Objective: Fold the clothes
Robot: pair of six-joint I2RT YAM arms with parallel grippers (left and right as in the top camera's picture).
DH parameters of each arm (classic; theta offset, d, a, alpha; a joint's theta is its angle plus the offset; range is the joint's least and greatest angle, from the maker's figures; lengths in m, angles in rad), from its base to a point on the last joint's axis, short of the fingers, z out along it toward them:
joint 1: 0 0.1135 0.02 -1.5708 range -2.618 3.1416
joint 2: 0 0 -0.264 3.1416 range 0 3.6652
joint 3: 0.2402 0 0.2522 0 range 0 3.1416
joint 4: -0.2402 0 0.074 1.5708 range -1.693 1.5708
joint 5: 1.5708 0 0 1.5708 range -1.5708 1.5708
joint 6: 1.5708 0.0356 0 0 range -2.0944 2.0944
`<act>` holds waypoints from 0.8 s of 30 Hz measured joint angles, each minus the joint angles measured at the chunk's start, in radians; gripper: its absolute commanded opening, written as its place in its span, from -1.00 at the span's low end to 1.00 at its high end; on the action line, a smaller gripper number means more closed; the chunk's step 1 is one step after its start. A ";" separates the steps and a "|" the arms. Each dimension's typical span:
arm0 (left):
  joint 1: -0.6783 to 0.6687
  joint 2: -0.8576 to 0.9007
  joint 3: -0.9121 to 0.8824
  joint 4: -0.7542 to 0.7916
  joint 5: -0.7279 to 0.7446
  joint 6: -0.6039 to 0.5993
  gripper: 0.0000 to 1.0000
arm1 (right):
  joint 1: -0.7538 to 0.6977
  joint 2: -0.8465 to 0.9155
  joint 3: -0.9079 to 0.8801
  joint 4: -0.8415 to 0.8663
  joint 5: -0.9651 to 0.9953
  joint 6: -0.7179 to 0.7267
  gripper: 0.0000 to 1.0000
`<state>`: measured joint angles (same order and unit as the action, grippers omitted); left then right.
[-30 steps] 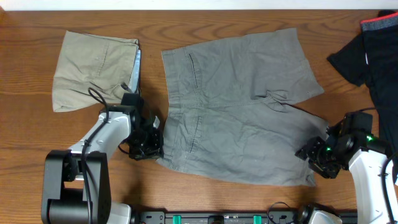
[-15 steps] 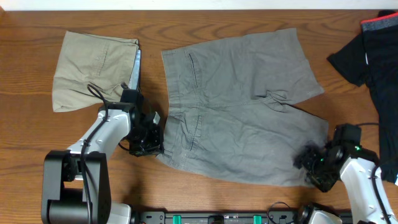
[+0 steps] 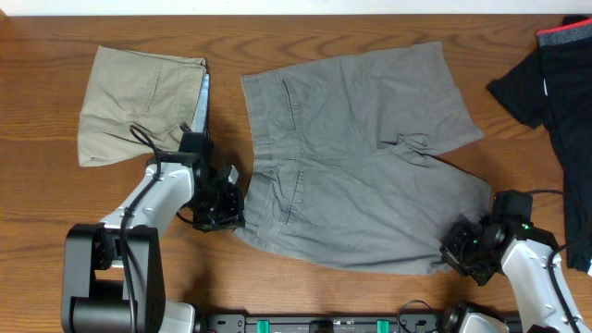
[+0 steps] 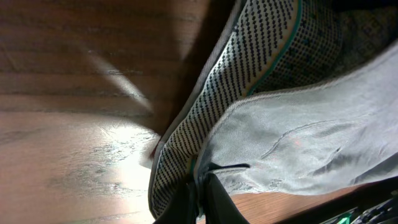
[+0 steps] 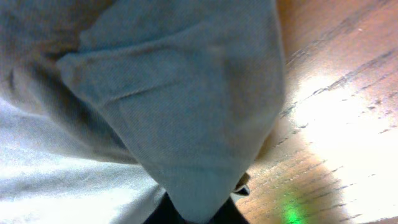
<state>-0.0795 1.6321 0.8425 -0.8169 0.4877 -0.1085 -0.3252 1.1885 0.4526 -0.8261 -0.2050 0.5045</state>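
The grey shorts (image 3: 361, 157) lie spread flat in the middle of the table, waistband to the left. My left gripper (image 3: 229, 218) is shut on the near waistband corner. In the left wrist view the dotted waistband lining (image 4: 236, 81) runs up from the shut left gripper (image 4: 200, 194). My right gripper (image 3: 459, 253) is shut on the near right leg's hem corner. In the right wrist view that grey fabric (image 5: 186, 112) drapes over the right gripper (image 5: 196, 214) and hides its tips.
Folded tan shorts (image 3: 139, 102) lie at the far left, just beyond the left arm. A black garment with red trim (image 3: 555, 74) lies at the far right edge. Bare wooden table (image 3: 55, 213) surrounds the grey shorts.
My right gripper has slid nearer along the table's right side and shut on the hem corner, which has drawn in slightly. The left gripper keeps its hold on the waistband.
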 measured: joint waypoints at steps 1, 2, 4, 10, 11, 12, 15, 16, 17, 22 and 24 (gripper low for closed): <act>0.000 0.000 0.000 0.000 0.000 0.000 -0.87 | 0.000 0.002 0.003 -0.003 -0.011 0.000 -0.98; 0.000 0.000 0.000 0.000 0.000 0.000 -0.88 | 0.000 0.004 0.008 -0.012 -0.019 0.000 -0.98; 0.000 0.000 0.000 0.001 0.000 0.000 -0.88 | 0.000 0.010 0.034 -0.046 -0.031 -0.007 -0.98; 0.000 0.000 0.002 -0.007 0.003 0.000 -0.88 | 0.000 0.009 0.266 -0.196 -0.061 -0.051 -0.98; 0.000 -0.001 0.002 -0.013 0.004 0.000 -0.88 | 0.000 0.008 0.313 -0.214 -0.069 -0.061 -0.98; 0.000 -0.005 0.002 -0.020 0.005 0.000 -0.88 | 0.000 0.007 0.356 -0.227 -0.076 -0.070 -0.98; 0.000 -0.042 0.004 -0.042 0.010 0.000 -0.88 | 0.000 0.006 0.449 -0.248 -0.092 -0.098 -0.99; 0.000 -0.065 0.006 -0.050 0.011 0.000 -0.88 | 0.000 0.006 0.465 -0.249 -0.095 -0.105 -0.98; 0.000 -0.087 0.008 -0.054 0.012 0.000 -0.88 | 0.000 0.005 0.478 -0.249 -0.096 -0.111 -0.97; 0.000 -0.244 0.014 -0.058 0.014 0.000 -0.87 | 0.000 0.005 0.487 -0.218 -0.098 -0.127 -0.98; 0.000 -0.320 0.016 -0.052 0.016 0.001 -0.88 | 0.000 0.005 0.487 -0.193 -0.098 -0.132 -0.98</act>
<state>-0.0795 1.3125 0.8581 -0.8692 0.5034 -0.1074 -0.3248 1.1931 0.9398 -1.0195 -0.3031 0.3725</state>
